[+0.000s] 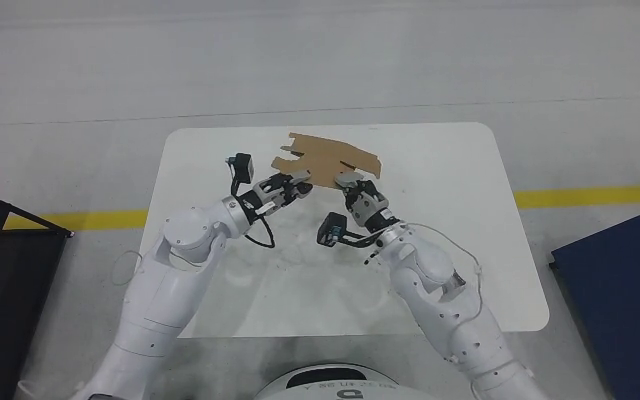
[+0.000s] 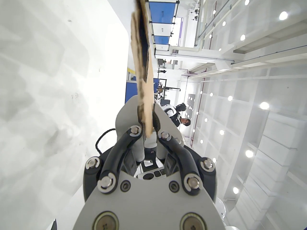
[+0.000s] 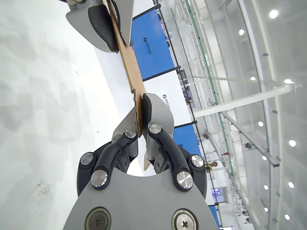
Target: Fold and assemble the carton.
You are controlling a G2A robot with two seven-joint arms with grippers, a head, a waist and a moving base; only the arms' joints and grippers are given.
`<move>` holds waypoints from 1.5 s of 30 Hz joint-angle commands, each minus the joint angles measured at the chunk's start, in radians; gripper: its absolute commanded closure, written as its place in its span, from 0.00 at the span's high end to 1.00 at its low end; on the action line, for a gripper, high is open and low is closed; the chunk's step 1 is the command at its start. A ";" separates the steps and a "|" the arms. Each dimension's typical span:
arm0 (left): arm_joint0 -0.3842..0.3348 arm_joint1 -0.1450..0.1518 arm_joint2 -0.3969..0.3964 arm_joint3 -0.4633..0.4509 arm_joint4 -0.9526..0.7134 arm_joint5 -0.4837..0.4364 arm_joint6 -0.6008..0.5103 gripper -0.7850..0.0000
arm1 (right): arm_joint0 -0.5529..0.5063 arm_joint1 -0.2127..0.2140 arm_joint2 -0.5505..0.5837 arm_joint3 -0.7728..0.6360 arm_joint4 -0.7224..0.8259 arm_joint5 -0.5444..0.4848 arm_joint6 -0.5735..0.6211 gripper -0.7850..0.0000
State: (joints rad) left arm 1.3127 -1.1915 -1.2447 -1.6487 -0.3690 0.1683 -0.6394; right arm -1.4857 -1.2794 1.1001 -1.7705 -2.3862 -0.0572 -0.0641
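White table [image 1: 450, 240], flat carton [image 1: 335, 155] pinched over its far middle
Jaws of the left gripper [image 1: 298, 186] and the right gripper [image 1: 349, 181] are closed on the carton's near edge, close side by side; outward, the carton is spread towards the far side. It is judged light, stiff yet easily creased, best gripped beside fold lines

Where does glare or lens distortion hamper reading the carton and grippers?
Left wrist view: the table burns out to white beside the carton, yet the left gripper shut on it is plainly visible. Right wrist view: ceiling rails bow from wide-lens distortion; right gripper unobscured. Top view: even light, no glare.
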 commanded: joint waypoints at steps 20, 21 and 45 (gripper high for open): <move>0.214 0.028 -0.233 0.013 -0.086 -0.187 0.049 1.00 | 0.036 -0.026 0.135 -0.095 0.995 -0.251 0.355 0.00; 0.217 0.028 -0.227 0.018 -0.078 -0.187 0.050 1.00 | 0.036 -0.026 0.135 -0.095 0.995 -0.251 0.355 0.00; 0.104 0.027 -0.070 0.060 0.401 -0.436 0.030 1.00 | 0.092 -0.034 0.186 -0.075 1.426 -0.137 0.509 0.00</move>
State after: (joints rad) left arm 1.4293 -1.1650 -1.3297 -1.5901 -0.0593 -0.2668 -0.6091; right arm -1.3946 -1.3140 1.2871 -1.8477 -0.9633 -0.1943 0.4409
